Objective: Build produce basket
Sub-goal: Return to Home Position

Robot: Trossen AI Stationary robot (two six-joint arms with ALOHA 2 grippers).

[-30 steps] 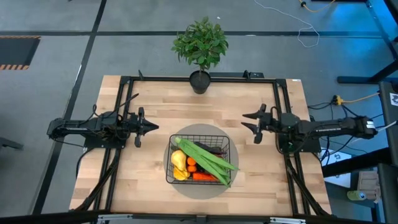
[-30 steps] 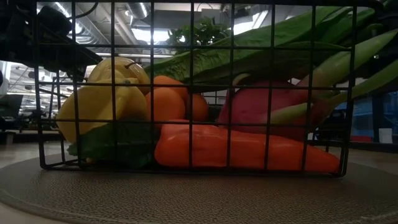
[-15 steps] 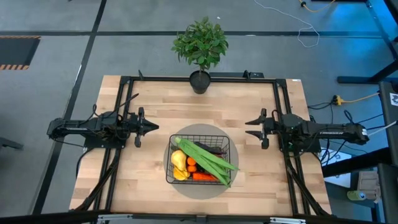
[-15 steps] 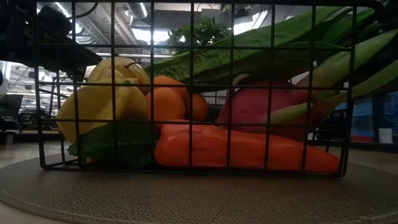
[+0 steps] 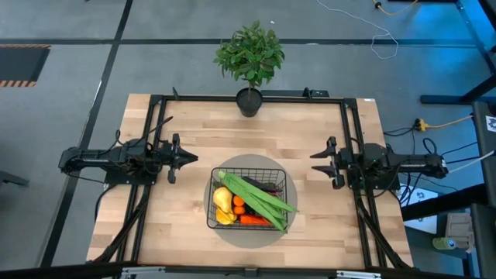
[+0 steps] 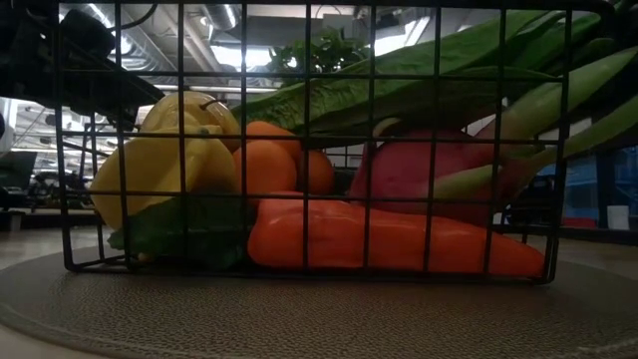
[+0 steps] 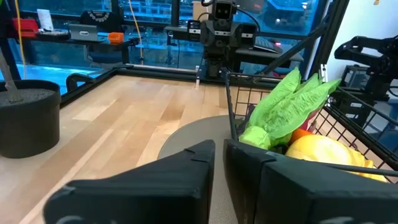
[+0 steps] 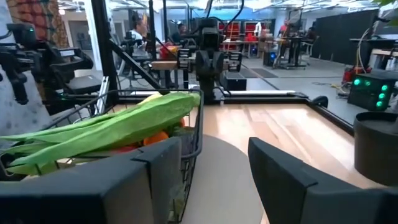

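The black wire basket (image 5: 287,183) stands on a round grey mat (image 5: 248,161) at the table's near middle. The produce fills it: long green leaves (image 5: 262,198) lie slantwise on top, yellow fruit (image 5: 223,203) at its left, a red chili (image 5: 254,220) along the near side. The low view looks through the mesh (image 6: 120,150) at the yellow fruit (image 6: 159,165) and the chili (image 6: 389,244). My left gripper (image 5: 190,158) (image 7: 219,149) rests level at the table's left, its fingers nearly together, empty. My right gripper (image 5: 316,163) (image 8: 214,155) rests level at the right, open and empty.
A potted leafy plant (image 5: 249,54) stands at the middle of the table's far edge. A black metal frame (image 5: 155,101) runs along the left, far and right edges. Bare wood (image 5: 248,132) lies between the basket and the plant pot.
My right gripper has drawn back toward the table's right edge, away from the basket, with its fingers still apart. The basket and the produce have stayed in place.
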